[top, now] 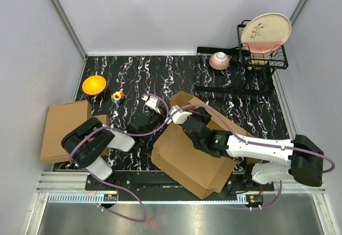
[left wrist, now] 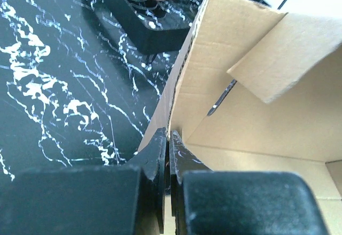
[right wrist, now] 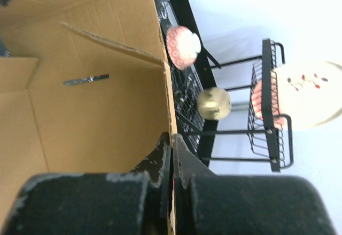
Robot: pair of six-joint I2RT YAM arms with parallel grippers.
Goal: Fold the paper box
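Note:
The brown paper box [top: 192,157] lies half-opened in the middle of the table, its flaps spread. My left gripper [top: 160,118] is at the box's left edge. In the left wrist view the left gripper [left wrist: 169,139] is shut on the thin upright edge of a box wall [left wrist: 267,117]. My right gripper [top: 191,118] reaches over the box from the right. In the right wrist view the right gripper [right wrist: 172,144] is shut on the edge of another box wall [right wrist: 96,117]. Inner flaps stand loose inside the box.
A stack of flat cardboard [top: 67,131] lies at the left edge. An orange bowl [top: 94,84] and a small colourful toy [top: 118,96] sit at the back left. A black dish rack [top: 262,59] with a plate [top: 265,32] and a pink bowl [top: 219,60] stands at the back right.

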